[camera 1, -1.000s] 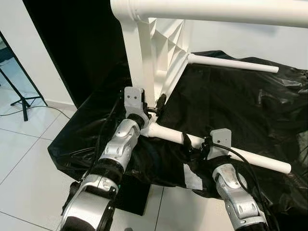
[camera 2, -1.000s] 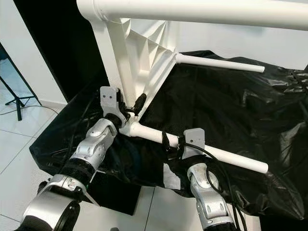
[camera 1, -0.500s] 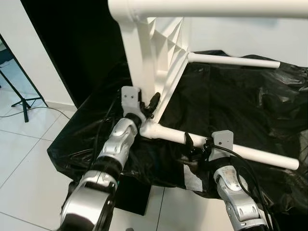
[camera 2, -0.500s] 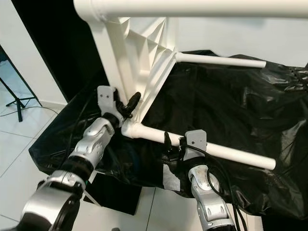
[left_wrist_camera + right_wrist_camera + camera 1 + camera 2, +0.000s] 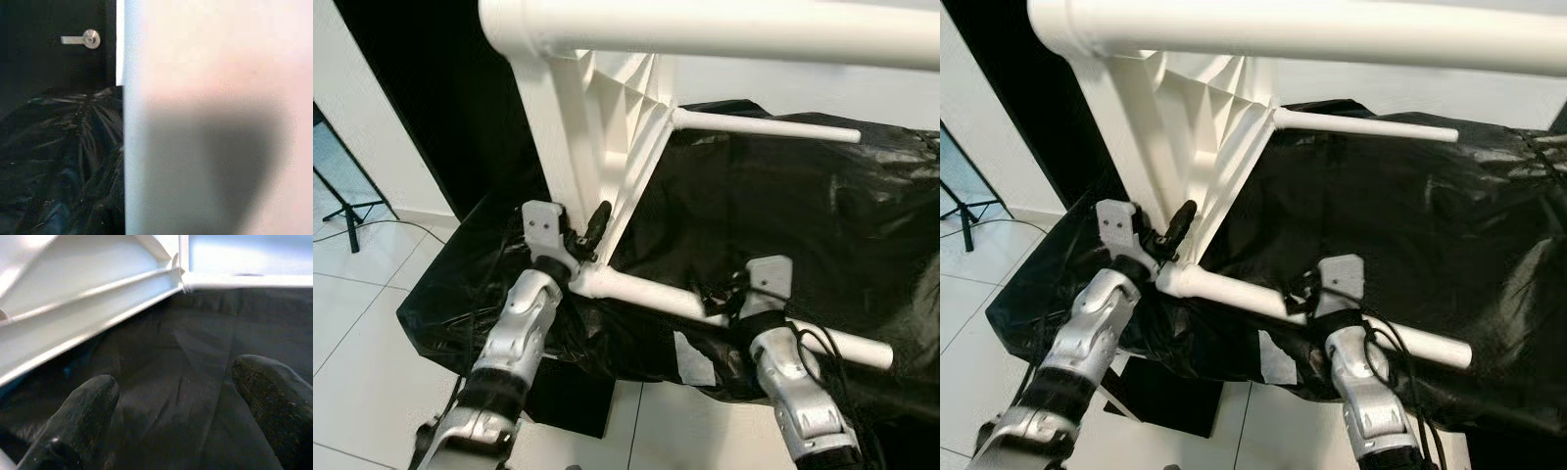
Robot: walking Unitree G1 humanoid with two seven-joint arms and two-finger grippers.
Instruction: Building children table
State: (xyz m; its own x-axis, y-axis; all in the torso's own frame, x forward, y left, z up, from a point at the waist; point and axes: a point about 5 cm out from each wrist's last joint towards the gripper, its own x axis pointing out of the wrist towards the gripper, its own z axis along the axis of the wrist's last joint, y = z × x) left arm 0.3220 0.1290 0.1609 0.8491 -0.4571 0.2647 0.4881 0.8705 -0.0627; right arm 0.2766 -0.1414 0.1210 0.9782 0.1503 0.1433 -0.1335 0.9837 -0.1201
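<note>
The right gripper (image 5: 171, 421) has let go of the lower leg (image 5: 646, 291); its fingers (image 5: 73, 431) are open. The left gripper holds the table's frame. The white table (image 5: 597, 127) leans nearer.

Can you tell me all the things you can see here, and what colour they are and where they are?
Children's table: one, white, tipped on its side on the black cover.
Table legs: three in view, white; one across the top, one pointing away at the back, one lying low near the robot.
Plastic cover: one, black and crinkly, spread under the table.
Paper scrap: one, pale, on the cover's front edge.
Tripod: one, black, on the tiled floor at far left.
Door handle: one, silver, on a dark door.
Left end effector: black fingers, at the table's lower corner.
Right end effector: black fingers spread apart, by the low leg.
</note>
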